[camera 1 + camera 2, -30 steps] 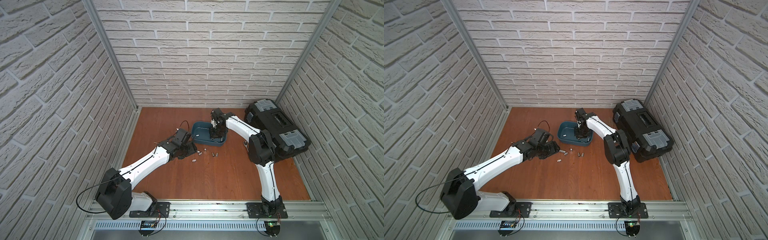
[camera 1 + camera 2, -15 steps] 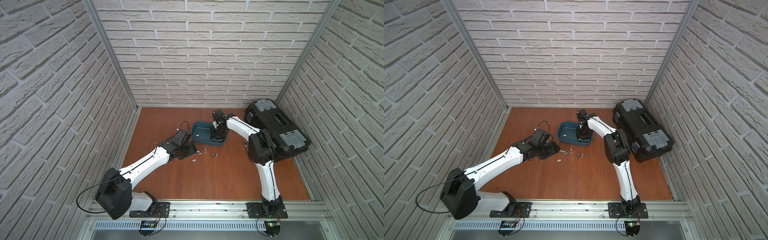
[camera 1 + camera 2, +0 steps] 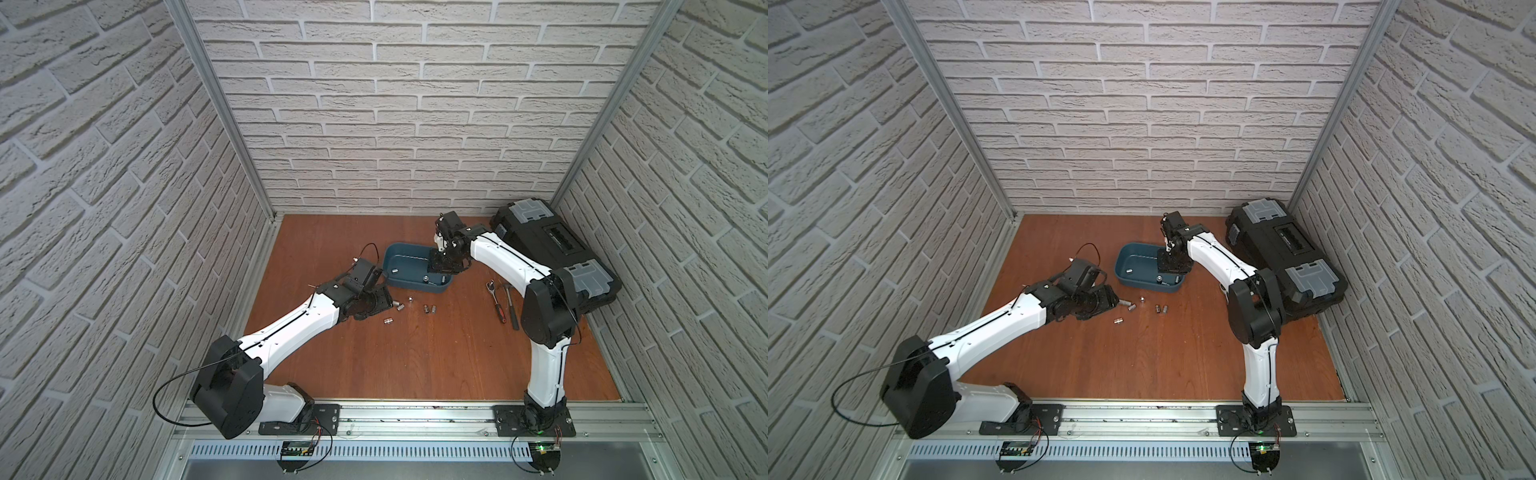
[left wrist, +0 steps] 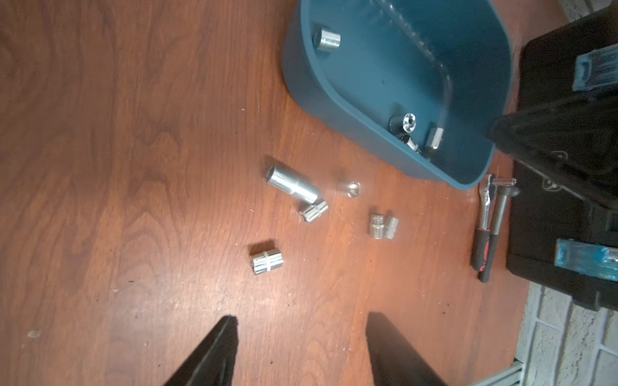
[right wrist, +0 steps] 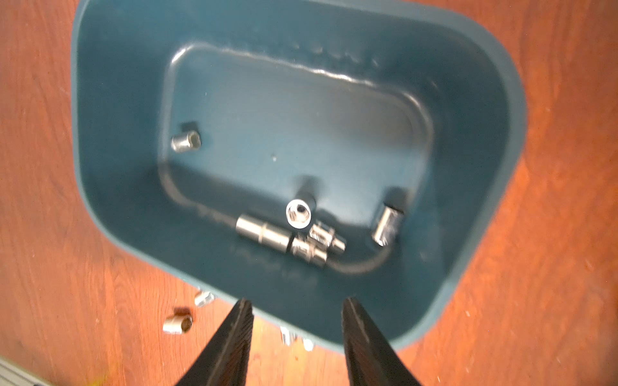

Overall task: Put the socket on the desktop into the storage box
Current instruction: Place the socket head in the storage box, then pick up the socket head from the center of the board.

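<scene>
Where the grained desktop (image 4: 133,167) shows, shiny cylindrical sockets (image 4: 293,184) lie.

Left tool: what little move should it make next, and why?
Probably ease the left tool forward and down over the nearest socket. Its jaws stand open and empty above the desktop. That socket lies just ahead of them, and it is not yet in the storage box.
</scene>
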